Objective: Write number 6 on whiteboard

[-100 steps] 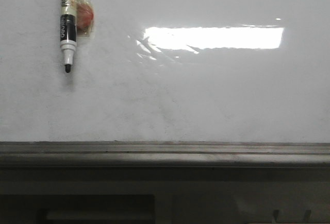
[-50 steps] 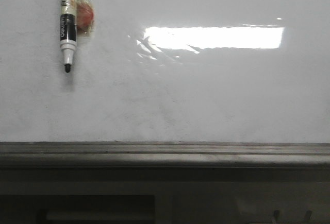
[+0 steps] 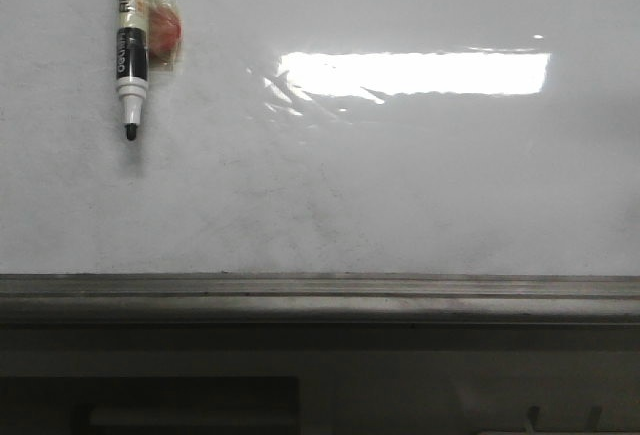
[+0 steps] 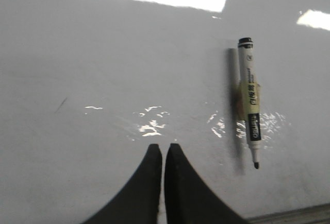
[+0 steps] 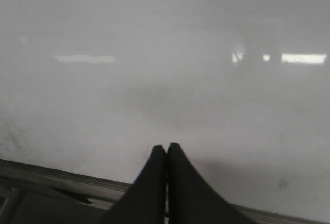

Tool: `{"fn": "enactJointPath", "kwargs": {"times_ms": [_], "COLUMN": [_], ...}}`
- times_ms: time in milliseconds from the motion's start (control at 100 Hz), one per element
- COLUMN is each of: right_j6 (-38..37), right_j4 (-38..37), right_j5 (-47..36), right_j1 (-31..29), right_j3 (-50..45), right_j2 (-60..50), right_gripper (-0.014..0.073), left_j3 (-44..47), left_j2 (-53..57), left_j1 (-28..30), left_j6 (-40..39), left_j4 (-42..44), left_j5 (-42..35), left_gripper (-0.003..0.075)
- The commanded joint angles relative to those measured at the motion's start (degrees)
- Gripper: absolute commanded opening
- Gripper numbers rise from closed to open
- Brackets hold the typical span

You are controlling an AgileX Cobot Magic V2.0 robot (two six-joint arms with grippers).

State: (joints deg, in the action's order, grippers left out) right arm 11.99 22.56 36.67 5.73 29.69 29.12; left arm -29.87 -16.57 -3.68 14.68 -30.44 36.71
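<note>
The whiteboard (image 3: pixel 400 185) fills the front view, glossy white with a bright rectangular glare and faint smudges. No number 6 shows on it. A marker pen (image 3: pixel 131 50) hangs tip down at the board's upper left, fixed over an orange-red holder (image 3: pixel 165 30). It also shows in the left wrist view (image 4: pixel 250 108), off to one side of my left gripper (image 4: pixel 164 147). The left gripper is shut and empty, facing the board. My right gripper (image 5: pixel 166 147) is shut and empty, near the board's bottom rail (image 5: pixel 62 178). Neither gripper shows in the front view.
A grey metal rail (image 3: pixel 320 295) runs along the board's bottom edge. Below it lies a dark shelf or tray area (image 3: pixel 190 405). A short dark smudge (image 4: pixel 61 104) marks the board in the left wrist view.
</note>
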Motion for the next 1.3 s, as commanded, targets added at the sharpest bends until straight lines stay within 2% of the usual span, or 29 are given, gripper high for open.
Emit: {"fn": "enactJointPath", "kwargs": {"times_ms": [0,70,150,220,310,370,420,600,830,920,1080,1290], "right_j6": [1.96,4.65,5.04,5.04,5.04,5.04,5.04,5.04,5.04,5.04,5.27,5.41], "right_j4": [-0.07,0.49,1.54,2.00,2.00,2.00,2.00,2.00,2.00,2.00,2.00,2.00], "right_j5": [0.37,1.99,2.27,2.14,2.27,2.27,2.27,2.36,1.93,1.80,1.32,0.57], "right_j1": [-0.35,0.09,1.08,2.05,2.15,2.15,2.15,2.15,2.15,2.15,2.15,2.15], "right_j3": [5.40,7.18,7.84,7.94,7.94,7.94,7.94,7.94,7.94,7.94,7.94,7.94], "right_j2": [4.55,5.68,5.71,5.71,5.71,5.71,5.71,5.71,5.71,5.71,5.71,5.71], "right_gripper": [-0.0045,-0.0020,0.0104,0.0272,0.0461,0.0498,0.0493,0.0476,0.0476,0.0476,0.0476,0.0476], "left_j3": [-3.96,-4.65,-4.62,-4.62,-4.62,-4.62,-4.62,-4.62,-4.62,-4.62,-4.62,-4.62], "left_j2": [-3.86,-5.69,-7.39,-9.03,-11.39,-13.07,-14.30,-19.88,-29.03,-32.00,-36.29,-40.33], "left_j1": [-2.71,-5.10,-7.62,-9.32,-10.90,-11.66,-12.21,-14.40,-18.87,-21.68,-28.01,-34.76], "left_j6": [1.01,1.28,1.28,1.28,1.42,3.41,6.16,18.44,26.85,28.22,28.32,28.32], "left_j4": [-1.23,-1.23,-1.69,-3.22,-6.35,-8.74,-12.26,-25.02,-33.81,-34.89,-35.46,-35.46], "left_j5": [-1.80,-1.80,-1.69,-1.81,-3.16,-4.76,-5.98,-8.89,-13.15,-15.83,-26.19,-35.10], "left_gripper": [-0.0019,-0.0015,0.0043,0.0160,0.0372,0.0498,0.0542,0.0498,0.0494,0.0494,0.0494,0.0493]}}
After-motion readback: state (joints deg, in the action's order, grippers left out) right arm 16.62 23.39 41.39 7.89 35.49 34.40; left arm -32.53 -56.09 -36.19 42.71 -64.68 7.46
